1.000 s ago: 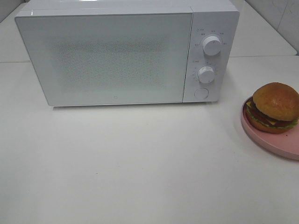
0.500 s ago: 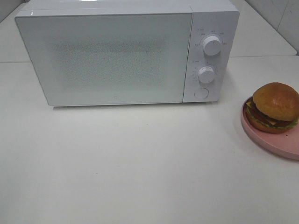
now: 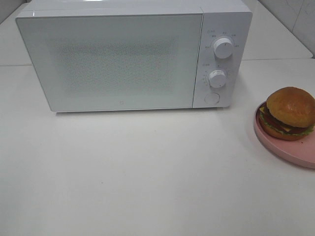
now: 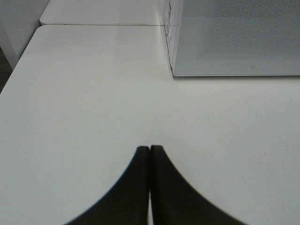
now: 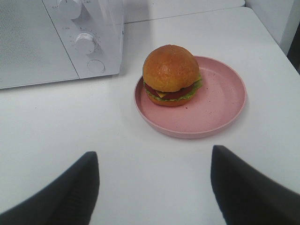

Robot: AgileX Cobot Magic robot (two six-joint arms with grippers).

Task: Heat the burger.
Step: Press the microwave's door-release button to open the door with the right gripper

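Barely started here: my right gripper [image 5: 154,157] hangs spread wide facing the burger [image 5: 171,72], left gripper [image 4: 150,149] pressed together, and the microwave door [image 3: 113,61] likely needs opening first.

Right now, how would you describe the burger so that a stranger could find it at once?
Start at the big white microwave at the back of the table. To its right in the high view lies a round pink plate, and the burger sits on it. Nothing else is brown and domed, with green, yellow and red layers.
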